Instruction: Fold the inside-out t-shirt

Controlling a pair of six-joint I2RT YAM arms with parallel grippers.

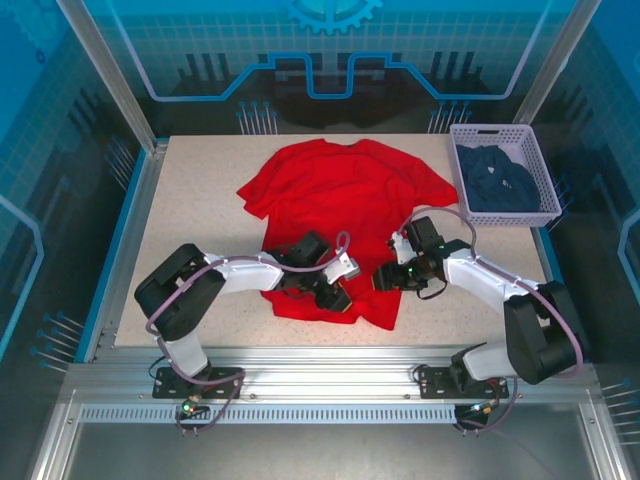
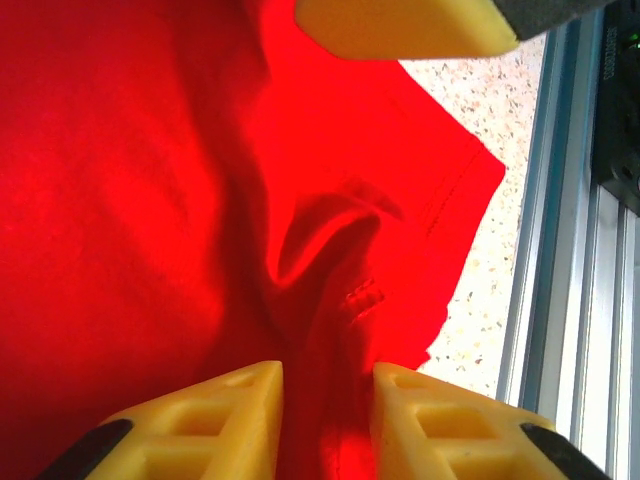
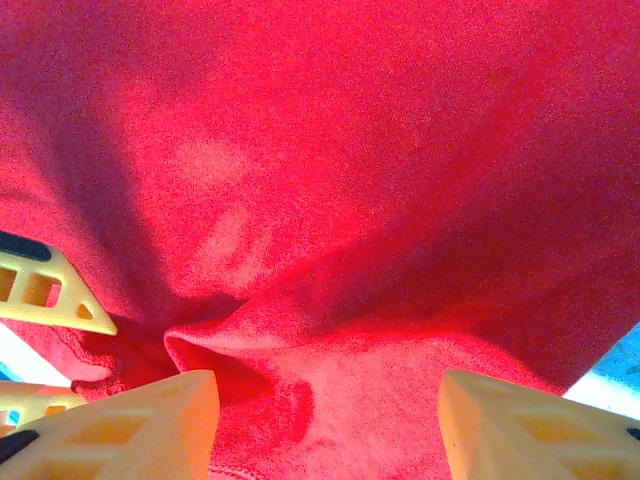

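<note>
The inside-out t-shirt [image 1: 340, 195] lies spread at the centre of the table [image 1: 190, 220], plain red side up, collar toward 12 o'clock. At its 6 o'clock hem the left gripper [image 1: 338, 293] stands narrowly parted about a raised fold; whether it grips cannot be told. The right gripper [image 1: 384, 278], at its 3 o'clock, straddles bunched cloth, jaws wide, clamping nothing.

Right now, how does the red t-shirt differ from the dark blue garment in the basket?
The red t-shirt lies spread on the table; the dark blue garment sits bunched in the basket. The t-shirt shows its collar and both sleeves; the blue garment's shape is unclear. Both are soft cloth.
</note>
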